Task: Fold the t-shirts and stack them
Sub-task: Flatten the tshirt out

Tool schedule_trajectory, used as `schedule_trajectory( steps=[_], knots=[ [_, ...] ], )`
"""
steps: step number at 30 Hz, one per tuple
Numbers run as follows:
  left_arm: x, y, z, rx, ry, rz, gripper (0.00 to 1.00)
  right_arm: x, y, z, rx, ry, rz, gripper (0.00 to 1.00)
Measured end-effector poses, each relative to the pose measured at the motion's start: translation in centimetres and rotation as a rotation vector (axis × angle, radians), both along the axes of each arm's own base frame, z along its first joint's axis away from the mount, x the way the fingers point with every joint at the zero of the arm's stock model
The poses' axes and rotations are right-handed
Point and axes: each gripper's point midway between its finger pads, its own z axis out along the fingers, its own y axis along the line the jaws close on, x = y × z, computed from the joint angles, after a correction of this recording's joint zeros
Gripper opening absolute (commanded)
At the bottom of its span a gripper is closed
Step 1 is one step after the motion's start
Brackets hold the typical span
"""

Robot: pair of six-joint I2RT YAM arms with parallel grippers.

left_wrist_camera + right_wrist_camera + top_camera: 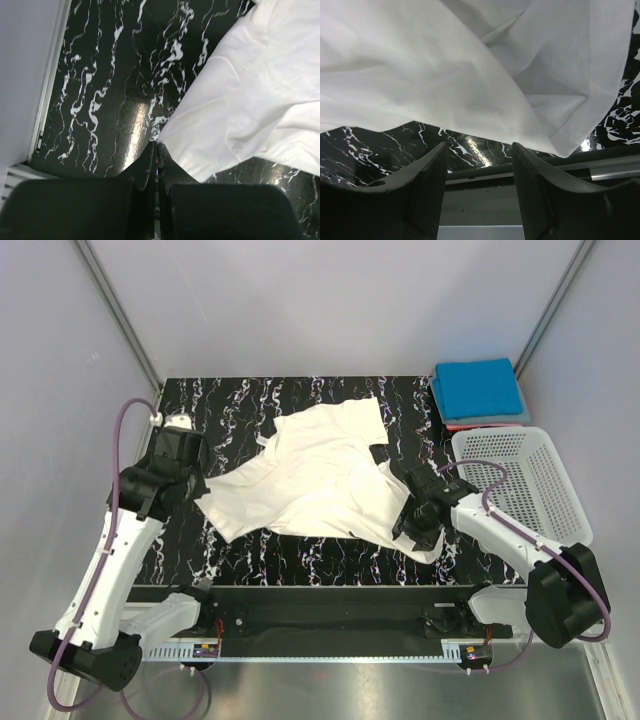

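The white t-shirt [320, 475] lies spread and rumpled on the black marbled table [250, 400]. My left gripper [200, 487] is shut at the shirt's left corner, which draws to a point at its fingertips in the left wrist view [156, 145]; the cloth [250, 100] spreads away to the right. My right gripper [415, 530] hangs over the shirt's near right part. In the right wrist view it [479, 145] is open and empty, with the shirt's hem [445, 75] just beyond its tips. The bright blue t-shirt [478, 388] lies folded at the back right, with a red edge [462, 426] under it.
A white plastic lattice basket [560, 490] stands at the right edge of the table, just beyond my right arm. The table's near metal edge [600, 167] shows under the right gripper. Grey walls close in the left, back and right sides.
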Motion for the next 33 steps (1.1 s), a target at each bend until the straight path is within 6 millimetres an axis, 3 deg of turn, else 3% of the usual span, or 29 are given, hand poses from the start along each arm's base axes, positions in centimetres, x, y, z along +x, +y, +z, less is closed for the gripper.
schedule_trajectory(
  steps=[7,11,20,25,28,33],
  knots=[
    [-3.6,-1.8,-8.5,-0.104,0.187,-0.063,0.00,-0.2,-0.9,-0.8,-0.047,0.005,-0.019,0.60],
    [-4.2,-2.9,-11.4,-0.148,0.275,-0.080,0.00,0.0,-1.3,-0.9,-0.067,-0.004,-0.024,0.60],
    [-2.6,-3.9,-10.9,-0.195,0.213,-0.089,0.00,0.3,-2.3,-2.3,-0.141,0.012,-0.008,0.47],
    [-2.4,-3.8,-10.9,-0.200,0.205,-0.084,0.00,0.9,-3.0,-1.5,-0.191,-0.013,-0.003,0.55],
    [-2.1,-4.0,-10.7,-0.207,0.194,-0.088,0.00,2.2,-2.9,-0.2,-0.200,-0.058,0.011,0.62],
    [-1.7,-4.3,-10.5,-0.221,0.177,-0.102,0.00,5.6,-0.6,1.2,-0.167,-0.130,0.203,0.57]
  ],
)
